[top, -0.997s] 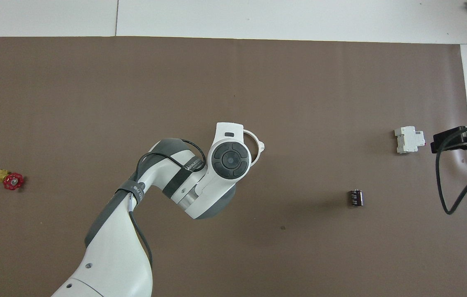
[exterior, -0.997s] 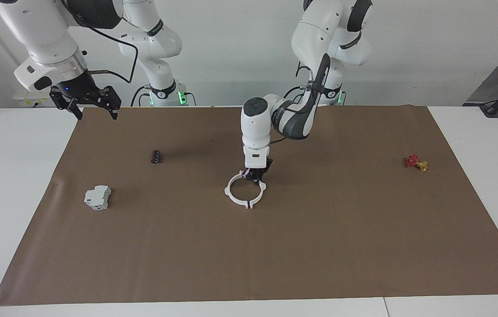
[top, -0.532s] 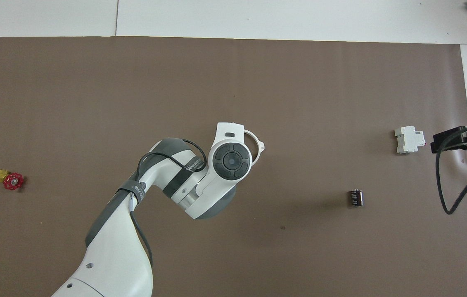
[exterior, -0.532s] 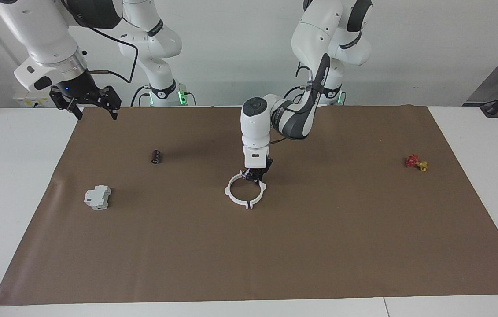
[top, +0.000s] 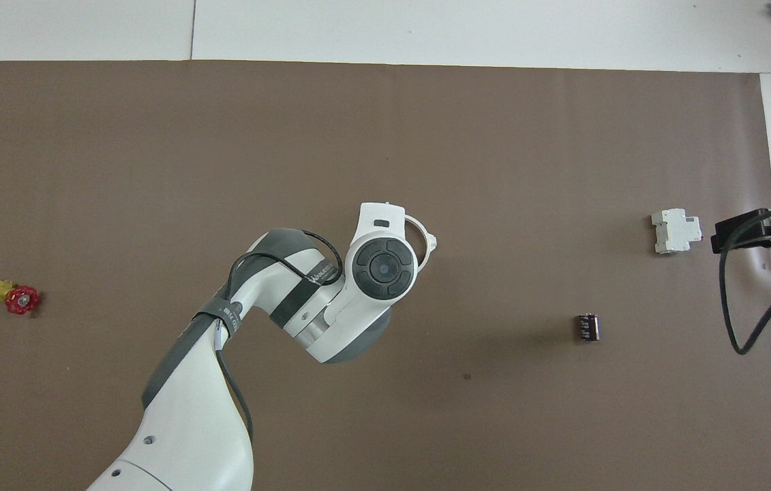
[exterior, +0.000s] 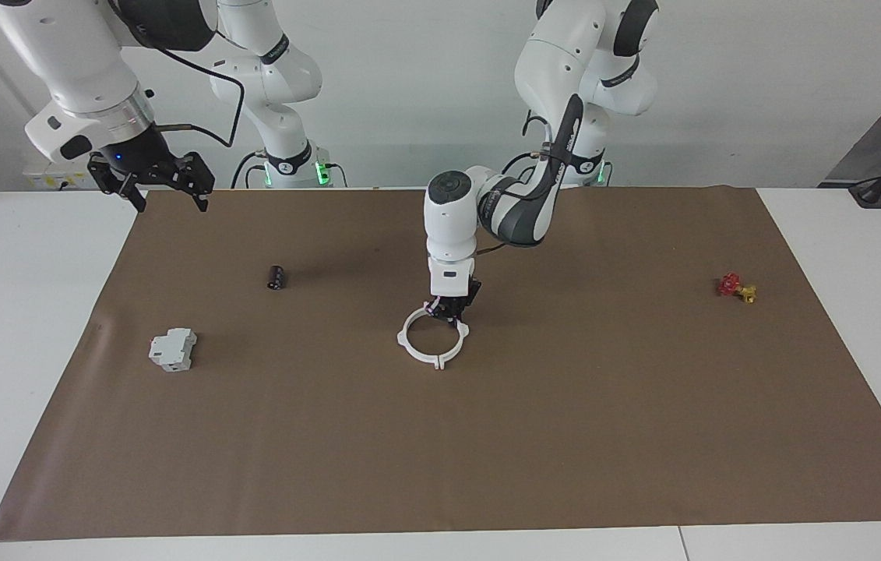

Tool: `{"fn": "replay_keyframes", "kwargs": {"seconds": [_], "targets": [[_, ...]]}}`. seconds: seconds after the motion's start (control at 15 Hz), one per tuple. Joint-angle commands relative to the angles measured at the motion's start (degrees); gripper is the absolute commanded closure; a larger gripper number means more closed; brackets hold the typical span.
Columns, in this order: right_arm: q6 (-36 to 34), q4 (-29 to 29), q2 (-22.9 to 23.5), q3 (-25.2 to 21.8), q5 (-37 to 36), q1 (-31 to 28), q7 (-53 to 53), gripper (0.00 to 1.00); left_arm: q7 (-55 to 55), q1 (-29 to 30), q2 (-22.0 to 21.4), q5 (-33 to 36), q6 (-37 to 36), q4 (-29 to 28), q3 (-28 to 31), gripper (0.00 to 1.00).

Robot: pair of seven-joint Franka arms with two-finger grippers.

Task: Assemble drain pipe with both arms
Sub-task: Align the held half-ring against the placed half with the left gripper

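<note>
The drain pipe (exterior: 401, 337) is a white ring of two half-rings on the middle of the brown mat, with paired tabs meeting at its edge farthest from the robots. My left gripper (exterior: 448, 313) comes straight down onto the rim nearest the robots and is shut on it. In the overhead view the left arm's wrist hides the gripper and most of the drain pipe (top: 430, 241), leaving only an arc and a tab in sight. My right gripper (exterior: 171, 204) hangs open and holds nothing, up over the mat's edge at the right arm's end, where the arm waits.
A grey boxy block (exterior: 172, 349) and a small black cylinder (exterior: 276, 277) lie on the mat (exterior: 565, 436) toward the right arm's end. A small red-and-yellow valve (exterior: 736, 287) lies toward the left arm's end.
The left gripper and the ring have hardly moved. The right arm has not moved.
</note>
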Motion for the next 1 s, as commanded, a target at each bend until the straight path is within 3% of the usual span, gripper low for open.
{"fn": "replay_keyframes", "kwargs": {"seconds": [0.0, 0.2, 0.27, 0.33, 0.47, 0.6, 0.93], "targets": [[1.07, -0.43, -0.56, -0.01, 1.27, -0.28, -0.03, 0.0, -0.96, -0.94, 0.74, 1.64, 0.14, 0.83, 0.65, 1.0], [1.07, -0.43, -0.56, -0.01, 1.27, -0.28, -0.03, 0.0, -0.87, -0.94, 0.65, 1.82, -0.03, 0.74, 0.65, 1.0], [1.07, -0.43, -0.56, -0.01, 1.18, -0.28, -0.03, 0.0, -0.87, -0.94, 0.65, 1.82, -0.12, 0.74, 0.65, 0.65], [1.07, -0.43, -0.56, -0.01, 1.18, -0.28, -0.03, 0.0, -0.87, -0.94, 0.65, 1.82, -0.3, 0.65, 0.65, 0.42], [1.07, -0.43, -0.56, -0.01, 1.27, -0.28, -0.03, 0.0, -0.87, -0.94, 0.65, 1.82, -0.12, 0.56, 0.65, 0.31], [1.07, -0.43, -0.56, -0.01, 1.27, -0.28, -0.03, 0.0, -0.79, -0.94, 0.65, 1.82, -0.12, 0.56, 0.65, 0.0], [0.98, -0.43, -0.56, -0.01, 1.27, -0.28, -0.03, 0.0, 0.96, -0.77, 0.56, 1.82, -2.05, 0.47, 0.65, 0.0]]}}
